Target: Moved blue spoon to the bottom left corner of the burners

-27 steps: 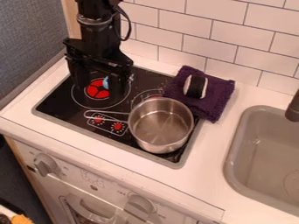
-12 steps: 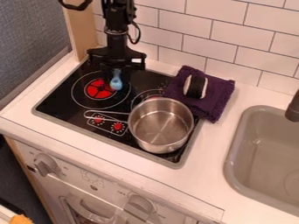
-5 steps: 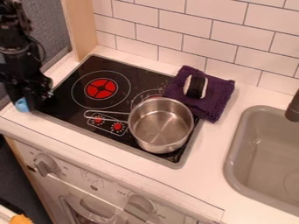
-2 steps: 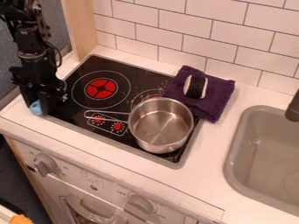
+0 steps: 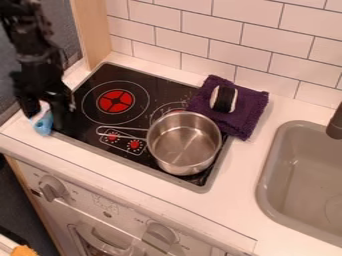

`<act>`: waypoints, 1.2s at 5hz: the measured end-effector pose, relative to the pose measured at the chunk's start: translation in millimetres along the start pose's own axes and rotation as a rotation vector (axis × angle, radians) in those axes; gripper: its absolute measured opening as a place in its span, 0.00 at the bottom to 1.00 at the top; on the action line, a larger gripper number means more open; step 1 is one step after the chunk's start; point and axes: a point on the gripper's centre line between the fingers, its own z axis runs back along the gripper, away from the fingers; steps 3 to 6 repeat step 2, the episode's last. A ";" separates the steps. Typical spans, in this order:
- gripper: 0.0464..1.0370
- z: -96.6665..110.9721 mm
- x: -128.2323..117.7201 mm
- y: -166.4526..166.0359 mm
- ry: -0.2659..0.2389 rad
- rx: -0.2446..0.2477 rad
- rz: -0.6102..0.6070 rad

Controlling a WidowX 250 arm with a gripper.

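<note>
Readable text: none | 7 o'clock, oven front (image 5: 80, 199): faint print (image 5: 105, 202) between knobs (image 5: 51, 189), too small to read | 9 o'clock, cooktop (image 5: 100, 80): tiny dial marks (image 5: 113, 136), illegible

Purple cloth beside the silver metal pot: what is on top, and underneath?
On the purple cloth sits a rounded white object with a black band. The cloth overlaps the black stovetop; what it covers cannot be seen.

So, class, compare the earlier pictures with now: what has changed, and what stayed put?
The blue spoon moved from the red burner to the bottom left corner of the stove; the end effector went along and has apparently opened, letting go. The saucepan and purple cloth stayed put.
</note>
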 end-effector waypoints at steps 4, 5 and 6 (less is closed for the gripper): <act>0.96 40.7 -1.7 -6.2 -0.076 -0.022 -0.040; 0.96 40.7 -1.7 -6.2 -0.076 -0.022 -0.040; 0.96 40.7 -1.7 -6.2 -0.076 -0.022 -0.040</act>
